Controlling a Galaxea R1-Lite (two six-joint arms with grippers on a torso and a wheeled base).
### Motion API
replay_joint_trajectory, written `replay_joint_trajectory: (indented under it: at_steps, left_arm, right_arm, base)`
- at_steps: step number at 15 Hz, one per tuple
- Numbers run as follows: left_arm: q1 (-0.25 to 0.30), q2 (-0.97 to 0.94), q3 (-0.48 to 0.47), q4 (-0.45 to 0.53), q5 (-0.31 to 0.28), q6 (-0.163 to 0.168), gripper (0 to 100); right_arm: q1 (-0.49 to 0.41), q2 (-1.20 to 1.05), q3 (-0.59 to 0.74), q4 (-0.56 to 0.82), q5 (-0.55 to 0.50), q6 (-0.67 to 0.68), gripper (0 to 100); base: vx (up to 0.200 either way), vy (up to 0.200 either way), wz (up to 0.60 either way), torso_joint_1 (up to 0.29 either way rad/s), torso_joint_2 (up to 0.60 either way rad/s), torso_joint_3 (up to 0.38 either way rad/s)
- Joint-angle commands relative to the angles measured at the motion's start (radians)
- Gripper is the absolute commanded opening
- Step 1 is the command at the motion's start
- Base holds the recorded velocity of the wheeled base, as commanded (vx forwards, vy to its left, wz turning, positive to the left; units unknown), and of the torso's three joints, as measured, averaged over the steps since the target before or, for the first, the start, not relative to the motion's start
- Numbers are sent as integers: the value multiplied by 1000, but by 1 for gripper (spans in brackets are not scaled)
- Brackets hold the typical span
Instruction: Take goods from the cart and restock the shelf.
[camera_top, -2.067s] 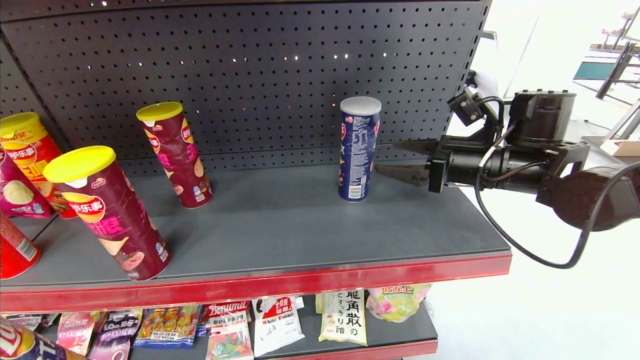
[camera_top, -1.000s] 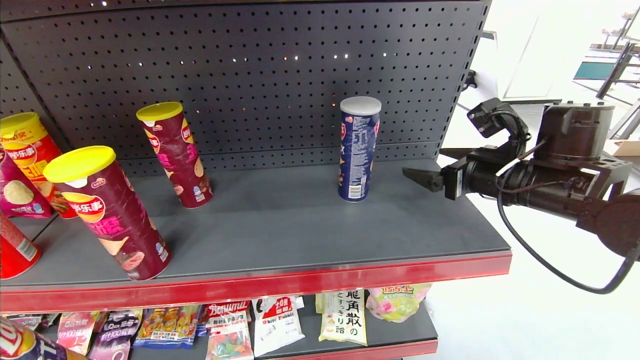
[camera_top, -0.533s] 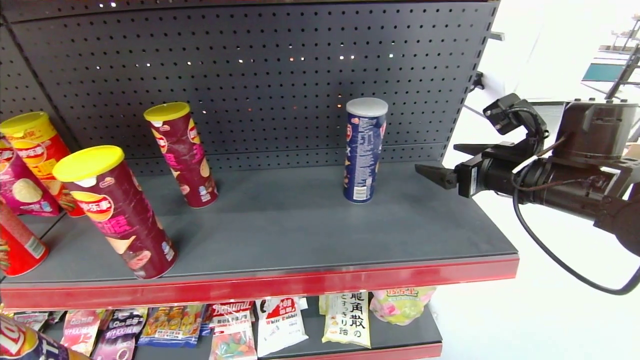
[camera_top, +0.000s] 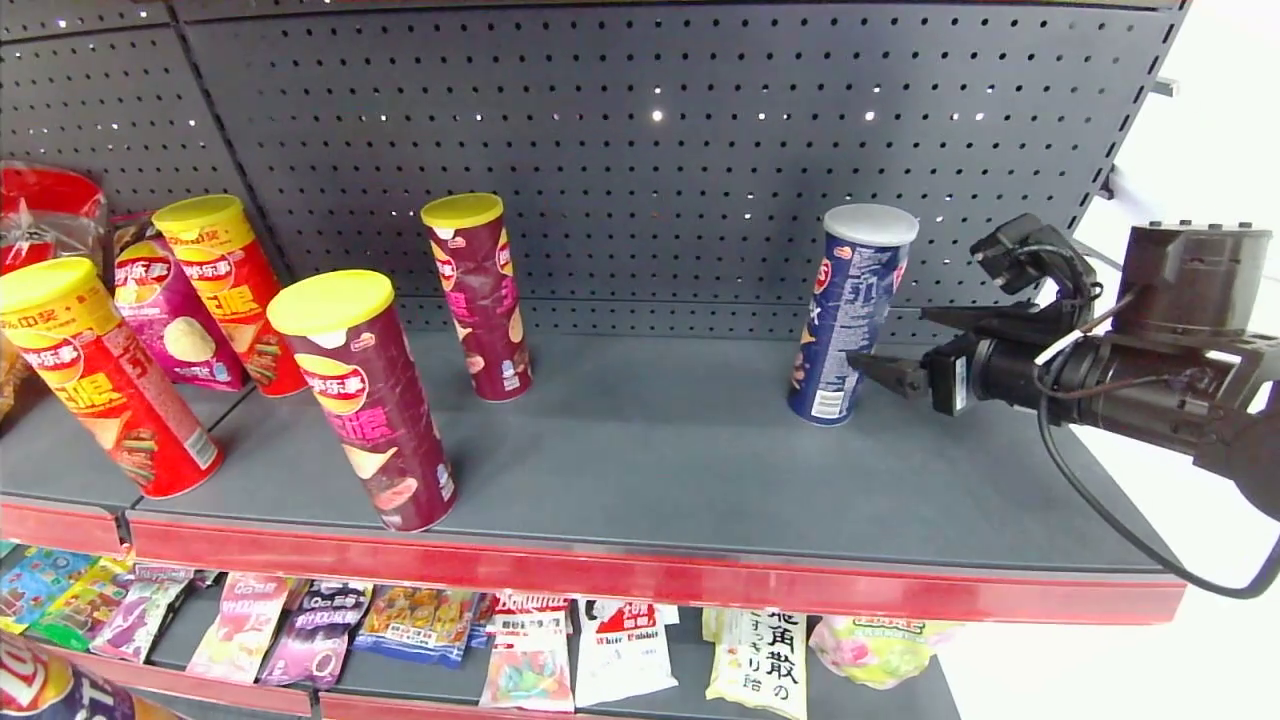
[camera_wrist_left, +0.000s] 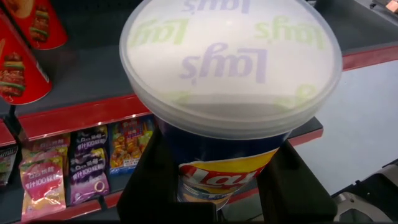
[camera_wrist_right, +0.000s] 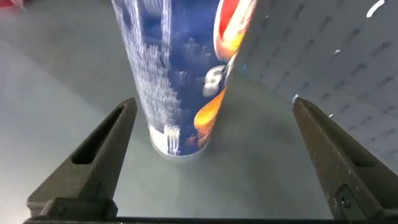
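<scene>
In the head view, the blue cardboard chip tube with a pale grey lid (camera_top: 850, 320) stands upright on the dark grey metal shelf with a red front edge (camera_top: 650, 470), toward its right end. The right gripper (camera_top: 890, 338) is just beside the tube's lower half, spread wide and holding nothing. I judge this tube is already placed. The next move then calls for drawing that arm straight back without knocking the tube over.

In the left wrist view, the left gripper (camera_wrist_left: 224, 186) is clenched around a second blue tube with a cloudy white plastic lid (camera_wrist_left: 230, 62). This one probably goes on the shelf next, on a free spot.

In the right wrist view, the placed tube (camera_wrist_right: 180, 74) stands just beyond the spread fingertips, and neither one touches it.
</scene>
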Motion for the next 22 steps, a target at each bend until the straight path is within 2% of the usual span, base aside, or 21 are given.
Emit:
replay_joint_trajectory:
  at_steps: [1, 3, 6, 7, 10, 11, 16, 19, 22]
  left_arm:
    - [0, 2, 0, -1, -1, -1, 0]
    - [0, 2, 0, -1, -3, -1, 0]
    - [0, 7, 1, -1, -6, -1, 0]
    - [0, 7, 1, -1, -6, -1, 0]
    - [0, 7, 4, -1, -6, -2, 0]
    - [0, 7, 9, -1, -6, -2, 0]
    - [0, 7, 9, -1, -6, -2, 0]
    - [0, 8, 11, -1, -6, -2, 0]
    - [0, 8, 11, -1, -7, -2, 0]
  right_arm:
    - [-7, -19, 18, 15, 0, -1, 100]
    - [-7, -25, 25, 15, 8, 9, 100]
    - [-6, -25, 26, 12, 126, 10, 100]
    - [-6, -24, 28, 9, 135, 19, 100]
    - [-6, -14, 14, -30, 78, 16, 100]
    - [2, -16, 17, -68, 8, 18, 100]
    - [11, -59, 83, -82, 40, 25, 100]
    - [11, -34, 67, -82, 59, 25, 100]
    - [16, -8, 44, -82, 59, 84, 100]
  base:
    - [0, 0, 0, 0, 0, 0]
    - [0, 0, 0, 0, 0, 0]
    - [0, 0, 0, 0, 0, 0]
    - [0, 0, 0, 0, 0, 0]
    - [0, 0, 0, 0, 0, 0]
    - [0, 0, 0, 0, 0, 0]
    - [0, 0, 0, 0, 0, 0]
    - [0, 0, 0, 0, 0, 0]
    - [0, 0, 0, 0, 0, 0]
